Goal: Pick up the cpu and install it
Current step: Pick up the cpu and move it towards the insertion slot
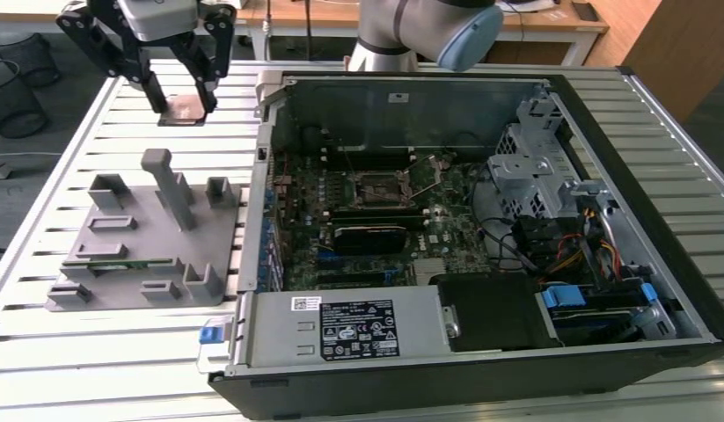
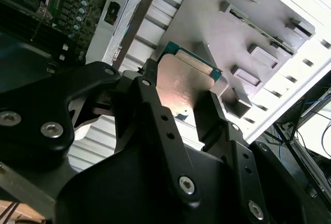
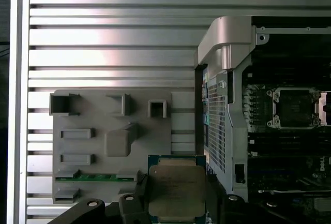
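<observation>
Gripper (image 1: 182, 104) closed on the cpu (image 1: 183, 111), pressing on two opposite edges, silvery metal top facing up in both wrist views. Held flat and lifted clear of the slatted worktop (image 1: 127, 352), apart from the grey fixture block (image 1: 150, 237), at the exterior view's left of the open computer case (image 1: 643, 290) and its motherboard socket (image 1: 383, 186).

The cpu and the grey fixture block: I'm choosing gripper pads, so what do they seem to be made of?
The cpu: a metal top, by its silvery sheen and soft reflections, on a green board-like rim, probably laminate. The fixture block: likely plastic, matte uniform grey with no glint; printed or moulded, I cannot tell.
</observation>
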`<state>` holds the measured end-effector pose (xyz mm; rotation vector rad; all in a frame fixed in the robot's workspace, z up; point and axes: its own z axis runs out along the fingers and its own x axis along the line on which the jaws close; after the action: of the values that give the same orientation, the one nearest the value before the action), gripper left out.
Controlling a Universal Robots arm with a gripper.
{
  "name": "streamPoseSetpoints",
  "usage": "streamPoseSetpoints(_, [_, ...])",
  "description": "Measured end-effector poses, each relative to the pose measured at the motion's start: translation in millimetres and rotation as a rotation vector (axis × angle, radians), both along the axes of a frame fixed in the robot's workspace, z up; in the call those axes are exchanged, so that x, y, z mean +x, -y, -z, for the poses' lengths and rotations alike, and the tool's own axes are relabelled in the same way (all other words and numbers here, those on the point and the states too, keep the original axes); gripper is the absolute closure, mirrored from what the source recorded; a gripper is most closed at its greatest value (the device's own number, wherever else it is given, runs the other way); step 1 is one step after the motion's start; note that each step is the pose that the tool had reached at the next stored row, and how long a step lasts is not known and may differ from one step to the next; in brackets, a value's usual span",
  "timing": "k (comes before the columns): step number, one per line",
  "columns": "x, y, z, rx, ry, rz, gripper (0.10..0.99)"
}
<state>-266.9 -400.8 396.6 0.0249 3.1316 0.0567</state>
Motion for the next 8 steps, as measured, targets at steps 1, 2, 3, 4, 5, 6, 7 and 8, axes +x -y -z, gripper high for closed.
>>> streamPoseSetpoints(1, [0.9, 0.0, 0.0, 0.000, 0.0001, 0.000, 0.561])
streamPoseSetpoints(2, [1.9, 0.0, 0.0, 0.000, 0.0001, 0.000, 0.561])
streamPoseSetpoints(3, [2.9, 0.0, 0.0, 0.000, 0.0000, 0.000, 0.561])
streamPoseSetpoints(4, [4.0, 0.0, 0.0, 0.000, 0.0000, 0.000, 0.561])
streamPoseSetpoints(5, [5.0, 0.0, 0.0, 0.000, 0.0000, 0.000, 0.561])
streamPoseSetpoints(6, [5.9, 0.0, 0.0, 0.000, 0.0001, 0.000, 0.561])
streamPoseSetpoints(7, [6.8, 0.0, 0.0, 0.000, 0.0001, 0.000, 0.561])
streamPoseSetpoints(8, [7.5, 0.0, 0.0, 0.000, 0.0000, 0.000, 0.561])
